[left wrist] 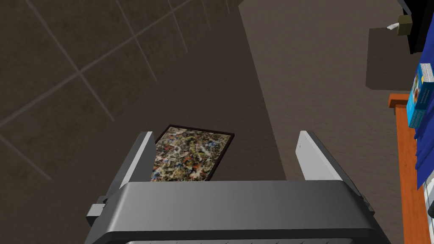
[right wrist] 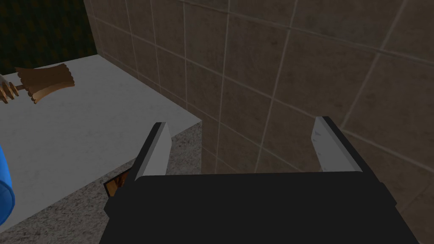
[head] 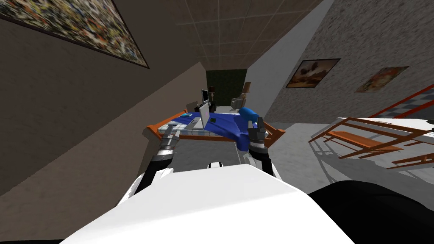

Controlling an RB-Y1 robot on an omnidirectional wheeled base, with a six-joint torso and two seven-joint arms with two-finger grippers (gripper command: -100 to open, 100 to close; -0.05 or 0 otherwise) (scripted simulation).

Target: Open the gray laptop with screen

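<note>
A grey laptop [head: 202, 117] stands on the blue-covered bed [head: 220, 125], its lid raised and its base toward the bed's left end. My left gripper [head: 173, 131] hangs in front of the bed's left corner, short of the laptop; its fingers [left wrist: 140, 156] stand open around nothing. My right gripper [head: 257, 126] hovers at the bed's right end beside a blue pillow [head: 248, 114], open and empty, its fingers [right wrist: 157, 148] spread wide.
The bed has an orange wooden frame [head: 169, 120]. Nightstands with lamps [head: 211, 91] stand behind it. A wooden-framed piece of furniture [head: 364, 140] lies to the right. A brown wall [head: 63, 127] runs close on my left. Grey floor [head: 203, 154] lies between me and the bed.
</note>
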